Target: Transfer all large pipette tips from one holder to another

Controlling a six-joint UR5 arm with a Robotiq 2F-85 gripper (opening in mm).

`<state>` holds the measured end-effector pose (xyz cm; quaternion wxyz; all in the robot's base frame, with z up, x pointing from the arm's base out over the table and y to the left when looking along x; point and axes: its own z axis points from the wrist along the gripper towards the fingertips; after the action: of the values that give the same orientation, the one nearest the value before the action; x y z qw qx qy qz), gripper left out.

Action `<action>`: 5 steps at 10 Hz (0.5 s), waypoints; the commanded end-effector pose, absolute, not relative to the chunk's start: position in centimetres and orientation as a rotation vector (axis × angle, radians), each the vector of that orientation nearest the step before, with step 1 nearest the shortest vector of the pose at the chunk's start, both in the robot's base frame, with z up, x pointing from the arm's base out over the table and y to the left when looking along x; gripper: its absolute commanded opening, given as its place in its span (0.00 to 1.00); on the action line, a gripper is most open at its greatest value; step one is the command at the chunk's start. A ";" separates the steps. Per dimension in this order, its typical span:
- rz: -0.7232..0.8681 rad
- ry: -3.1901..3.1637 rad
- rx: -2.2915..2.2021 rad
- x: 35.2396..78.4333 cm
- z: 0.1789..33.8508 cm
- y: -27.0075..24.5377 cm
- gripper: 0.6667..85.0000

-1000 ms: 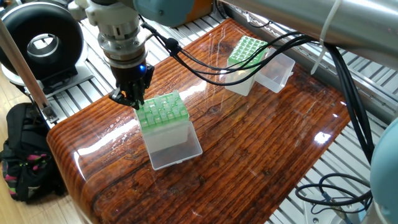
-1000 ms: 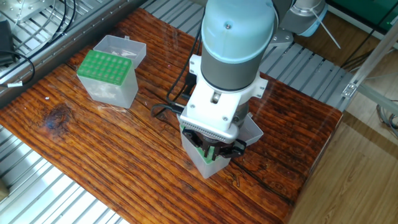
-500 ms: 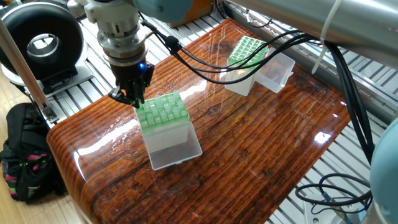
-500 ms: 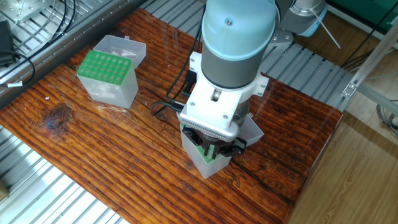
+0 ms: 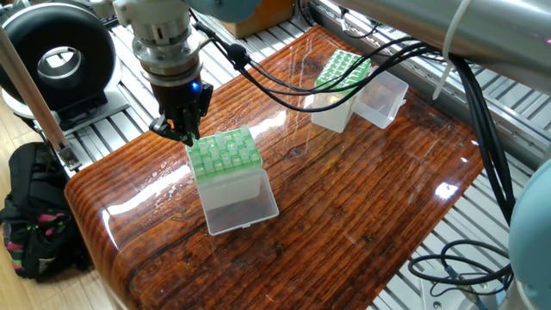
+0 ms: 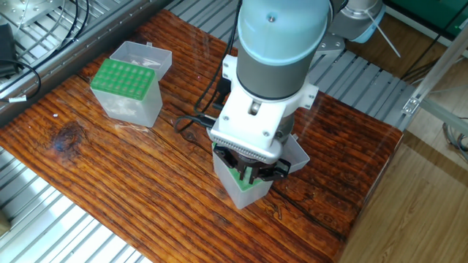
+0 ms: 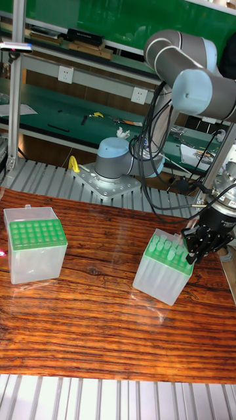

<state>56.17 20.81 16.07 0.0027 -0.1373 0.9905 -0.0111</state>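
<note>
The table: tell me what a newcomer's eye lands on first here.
The gripper hangs right at the edge of the near green-topped box, whose rack carries whitish pipette tips standing up from its holes. Across the glossy wooden table sits the second green-topped box, its clear lid hinged open behind it. Black cables sweep down from the arm over the tabletop.

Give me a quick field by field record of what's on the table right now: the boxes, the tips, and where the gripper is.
surface: glossy wooden table
near box: green-topped tip box, lid hinged open, pipette tips standing in its rack
far box: second green-topped tip box, lid open, apart from the arm
gripper: gripper pointing down at the edge of the near box's rack
gripper state: cannot tell whether it holds a tip
arm: UR5 arm above the near box
</note>
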 end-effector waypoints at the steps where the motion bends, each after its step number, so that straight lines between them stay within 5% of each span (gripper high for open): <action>1: -0.001 3.113 -0.434 56.0 17.4 21.2 0.13; 5: 0.021 3.103 -0.442 56.4 18.5 21.5 0.13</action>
<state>56.29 21.14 17.63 0.0028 -0.1406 0.9901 -0.0023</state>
